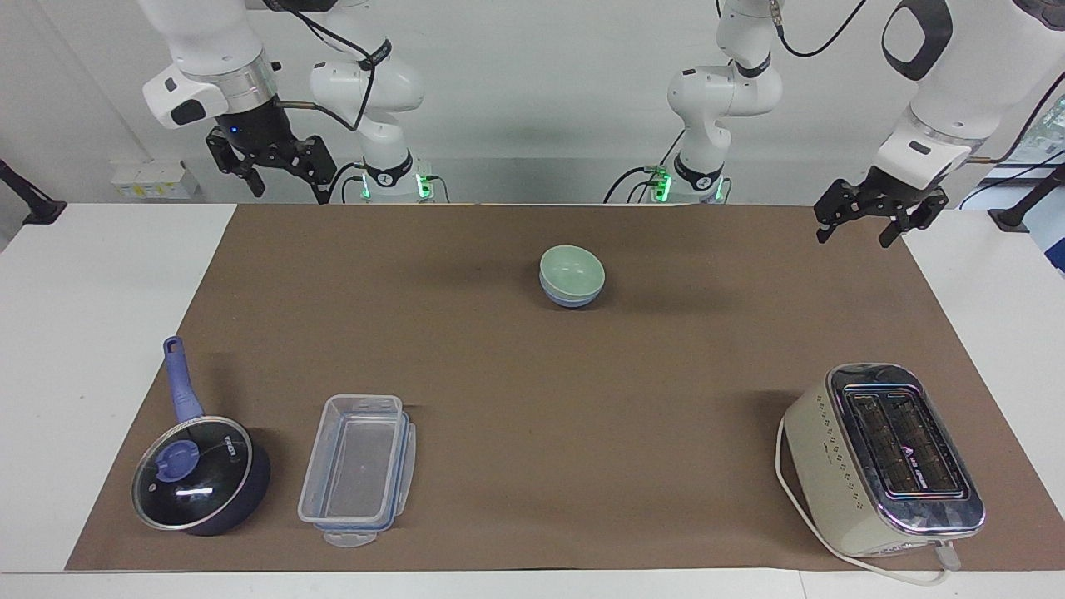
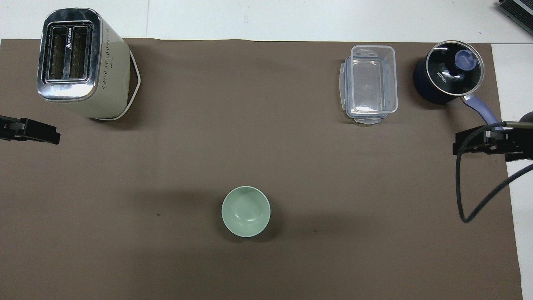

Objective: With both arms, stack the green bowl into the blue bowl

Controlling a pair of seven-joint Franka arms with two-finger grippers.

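Note:
The green bowl (image 1: pixel 572 266) sits nested inside the blue bowl (image 1: pixel 569 300), upright, on the brown mat near the robots' edge and midway between the arms. In the overhead view only the green bowl (image 2: pixel 245 211) shows; the blue bowl is hidden beneath it. My right gripper (image 1: pixel 291 193) is open and empty, raised over the mat's edge at the right arm's end; it also shows in the overhead view (image 2: pixel 462 143). My left gripper (image 1: pixel 852 240) is open and empty, raised over the mat's edge at the left arm's end, and shows in the overhead view (image 2: pixel 41 133).
A dark blue lidded saucepan (image 1: pixel 200 476) and a clear plastic container (image 1: pixel 358 470) stand farthest from the robots at the right arm's end. A cream toaster (image 1: pixel 882 457) with a white cord stands farthest from the robots at the left arm's end.

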